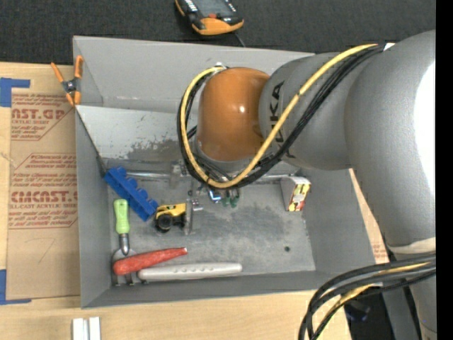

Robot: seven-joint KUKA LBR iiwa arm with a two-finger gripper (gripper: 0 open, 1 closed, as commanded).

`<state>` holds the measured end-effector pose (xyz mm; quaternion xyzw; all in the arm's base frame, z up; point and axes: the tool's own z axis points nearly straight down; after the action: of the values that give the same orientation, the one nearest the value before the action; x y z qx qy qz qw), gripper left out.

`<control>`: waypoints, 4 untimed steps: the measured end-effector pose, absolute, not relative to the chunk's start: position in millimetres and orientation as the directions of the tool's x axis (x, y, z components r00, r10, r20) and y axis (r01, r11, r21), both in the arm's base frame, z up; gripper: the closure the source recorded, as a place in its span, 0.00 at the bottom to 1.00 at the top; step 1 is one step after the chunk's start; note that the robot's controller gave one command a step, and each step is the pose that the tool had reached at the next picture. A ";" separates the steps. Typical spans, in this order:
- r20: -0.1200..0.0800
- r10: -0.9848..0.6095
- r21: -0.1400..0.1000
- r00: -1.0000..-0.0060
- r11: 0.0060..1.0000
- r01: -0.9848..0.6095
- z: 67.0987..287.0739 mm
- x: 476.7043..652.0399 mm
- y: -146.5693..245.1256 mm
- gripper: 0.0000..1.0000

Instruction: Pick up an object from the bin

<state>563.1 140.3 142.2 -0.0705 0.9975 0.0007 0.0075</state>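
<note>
yellow toy truck (170,217) just beside tool (192,208) | tool grip: cannot tell | bin (258,243) floor grey, scuffed

- Fairly bright, even light falls from above. The far wall of the grey metal bin (127,69) is pale and flatly lit.
- A soft white highlight sits near the middle of the glossy orange domed wrist cover (230,119).
- The silver-grey arm casing (396,112) is the brightest surface, almost washed out along its upper edge.
- Under the cover a dark shadow falls on the bin floor. The gripper (212,198) lies within it, and its details are hard to read.
- The slim silver metal rod (191,268) by the far wall carries a thin sheen.
- The black ground beyond the bin is dim.
</note>
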 end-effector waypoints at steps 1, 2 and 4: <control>0.005 -0.125 0.002 -0.992 0.992 -0.125 74.6 559.8 121.0 0.00; -0.020 0.019 0.007 -1.000 1.000 0.019 70.1 556.2 120.1 0.00; 0.003 -0.120 0.003 -0.993 0.993 -0.120 74.3 559.6 121.9 1.00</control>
<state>559.6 121.9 74.3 -0.0601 0.9982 0.0016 -0.0018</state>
